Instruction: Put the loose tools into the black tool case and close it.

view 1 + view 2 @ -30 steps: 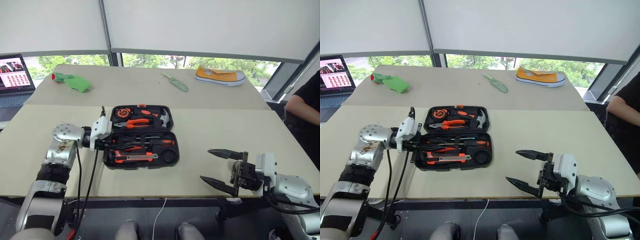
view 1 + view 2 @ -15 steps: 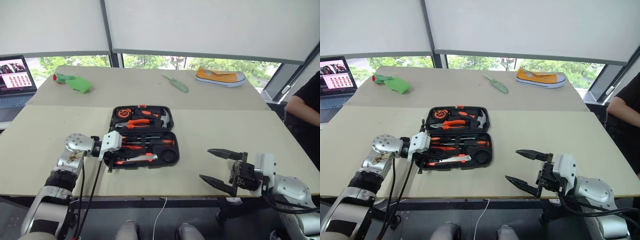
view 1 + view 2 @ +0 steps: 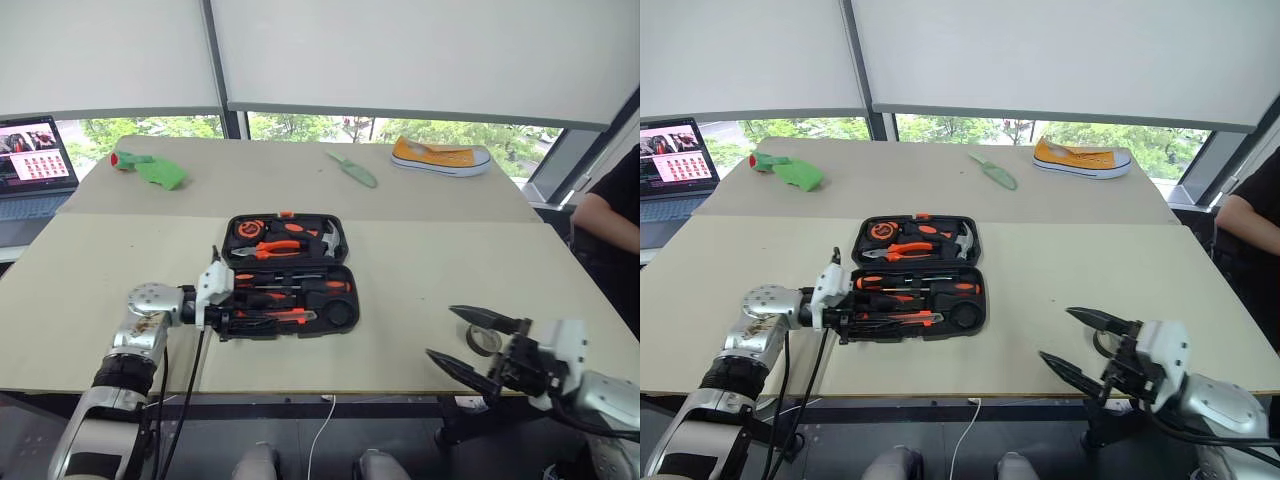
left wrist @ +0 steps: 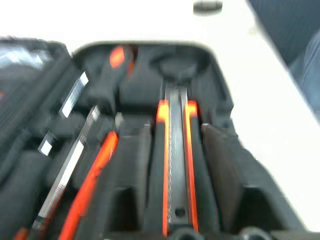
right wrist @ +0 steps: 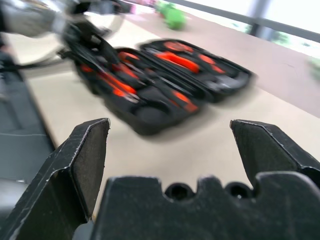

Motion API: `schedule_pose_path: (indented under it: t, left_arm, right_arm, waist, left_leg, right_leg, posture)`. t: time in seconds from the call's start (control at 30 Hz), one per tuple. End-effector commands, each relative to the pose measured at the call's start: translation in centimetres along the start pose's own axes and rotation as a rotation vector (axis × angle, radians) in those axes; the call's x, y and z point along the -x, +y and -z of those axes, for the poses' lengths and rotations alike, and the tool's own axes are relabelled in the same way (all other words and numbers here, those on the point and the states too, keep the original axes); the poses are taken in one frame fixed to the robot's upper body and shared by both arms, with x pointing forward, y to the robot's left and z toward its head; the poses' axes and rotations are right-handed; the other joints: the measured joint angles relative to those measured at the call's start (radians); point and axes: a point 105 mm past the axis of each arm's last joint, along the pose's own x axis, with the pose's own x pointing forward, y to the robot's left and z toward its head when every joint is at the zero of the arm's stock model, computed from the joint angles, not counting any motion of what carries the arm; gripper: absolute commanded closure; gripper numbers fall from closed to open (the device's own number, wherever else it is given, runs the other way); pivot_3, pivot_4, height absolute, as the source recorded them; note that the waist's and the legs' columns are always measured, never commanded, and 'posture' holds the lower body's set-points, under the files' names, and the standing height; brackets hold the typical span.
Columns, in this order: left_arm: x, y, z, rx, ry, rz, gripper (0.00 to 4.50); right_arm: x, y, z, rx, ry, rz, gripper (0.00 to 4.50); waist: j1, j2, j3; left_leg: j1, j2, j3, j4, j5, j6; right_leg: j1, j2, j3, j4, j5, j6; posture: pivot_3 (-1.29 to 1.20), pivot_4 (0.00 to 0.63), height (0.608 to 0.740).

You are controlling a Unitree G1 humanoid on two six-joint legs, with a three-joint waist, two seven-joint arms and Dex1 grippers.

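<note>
Left arm (image 3: 130, 345): you have rounded silver housings, a black forearm band and black cables hanging below.
Left tool (image 3: 235, 308): white wrist block, black fingers.
Right tool (image 3: 472, 343): two pointed black fingers, white-and-silver wrist.

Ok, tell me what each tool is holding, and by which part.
Right tool: open, holding nothing. Left tool: at the end of the knife lying in the case; whether it grips it cannot be told.
</note>
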Motion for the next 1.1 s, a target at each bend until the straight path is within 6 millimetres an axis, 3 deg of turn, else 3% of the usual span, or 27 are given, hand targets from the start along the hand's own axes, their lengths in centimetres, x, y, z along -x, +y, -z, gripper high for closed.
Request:
schedule_pose_path:
  t: [0.03,0.1,0.13,0.23,0.3,0.53,0.6,0.67,0.8,1.0,1.1]
  left_arm:
    - [1.4,-0.6,-2.4,-0.022,-0.075,-0.033,0.97]
    - [1.9,-1.9,-2.8,0.023,-0.103,-0.031,0.21]
    - [2.1,-2.3,-2.9,0.039,-0.112,-0.034,0.04]
    - [3.1,-3.4,-2.7,0.041,-0.102,-0.07,0.04]
    - [3.6,-4.0,-2.2,0.031,-0.071,-0.067,0.04]
    - [4.5,-3.9,-1.4,-0.002,-0.045,-0.079,0.04]
    - [4.2,-4.2,-1.4,-0.008,-0.048,-0.065,0.04]
    - [4.0,-4.4,-1.4,-0.011,-0.048,-0.055,0.04]
    - [3.5,-5.1,-0.9,-0.008,-0.049,-0.049,0.04]
    - [3.1,-5.4,-0.8,-0.017,-0.049,-0.019,0.04]
    - [3.2,-5.3,-1.0,-0.028,-0.045,-0.005,0.0]
  right_arm:
    - [4.4,-1.1,0.5,0.065,0.053,0.161,0.0]
    - [8.0,-1.6,2.7,0.054,0.143,0.289,0.0]
    - [9.3,-1.6,3.5,0.049,0.177,0.332,0.0]
    - [12.8,-1.1,5.6,0.015,0.282,0.44,0.0]
    - [13.6,-1.3,6.0,0.014,0.303,0.479,0.0]
    - [9.9,-3.3,5.1,-0.021,0.375,0.301,0.0]
    - [7.0,-3.9,4.0,-0.04,0.409,0.177,0.0]
    - [5.6,-3.9,3.5,-0.044,0.45,0.115,0.0]
    - [2.4,-3.5,3.6,-0.074,0.555,-0.004,0.0]
    - [0.8,-3.9,5.7,-0.082,0.691,-0.086,0.0]
    - [0.1,-4.9,6.3,-0.049,0.72,-0.086,0.8]
  waist:
    - [-0.002,0.0,0.0]
    - [-0.005,0.001,0.0]
    - [-0.008,0.001,0.0]
    - [-0.01,0.002,0.001]
    - [-0.012,0.003,0.001]
    - [-0.031,0.009,0.0]
    - [-0.03,0.009,0.0]
    - [-0.03,0.01,0.0]
    - [-0.022,0.008,0.0]
    - [-0.003,0.008,0.001]
    - [-0.003,0.007,0.001]
  left_leg:
    - [0.0,0.0,0.0,0.0,-0.001,0.0]
    - [0.001,0.0,0.0,0.0,-0.003,0.001]
    - [0.001,0.0,0.0,0.0,-0.003,0.001]
    - [0.002,0.0,0.001,0.0,-0.004,0.0]
    - [0.005,0.001,0.001,-0.001,-0.008,-0.006]
    - [0.011,0.0,0.001,-0.001,-0.01,-0.01]
    - [0.012,0.0,0.001,-0.001,-0.01,-0.01]
    - [0.011,-0.001,0.002,-0.001,-0.01,-0.009]
    - [0.006,-0.001,0.002,-0.002,-0.006,0.0]
    - [0.002,-0.003,0.002,-0.003,-0.011,0.003]
    - [0.001,-0.004,0.002,-0.002,-0.011,0.004]
  right_leg:
    - [0.0,0.0,0.0,0.0,-0.001,0.0]
    - [0.001,0.0,0.0,0.0,-0.003,0.0]
    - [0.001,0.0,0.0,-0.001,-0.003,0.0]
    - [0.001,-0.001,0.0,-0.001,-0.01,-0.003]
    - [0.002,-0.002,0.001,-0.001,-0.01,-0.002]
    - [0.001,-0.003,0.004,-0.003,-0.009,-0.003]
    - [0.001,-0.003,0.004,-0.003,-0.009,-0.003]
    - [0.002,-0.003,0.006,-0.003,-0.008,-0.003]
    - [0.002,0.0,0.006,-0.003,-0.008,-0.004]
    - [0.0,-0.001,0.006,-0.005,-0.007,0.0]
    - [-0.001,-0.002,0.006,-0.006,-0.007,0.001]
  posture:
    - [0.0,0.15,0.74]
    - [0.0,0.15,0.74]
    - [0.0,0.15,0.74]
    - [0.0,0.15,0.74]
    - [0.0,0.15,0.74]
    - [0.0,0.15,0.74]
    - [0.0,0.15,0.74]
    - [0.0,0.15,0.74]
    - [0.0,0.15,0.74]
    - [0.0,0.15,0.74]
    - [0.0,0.15,0.74]
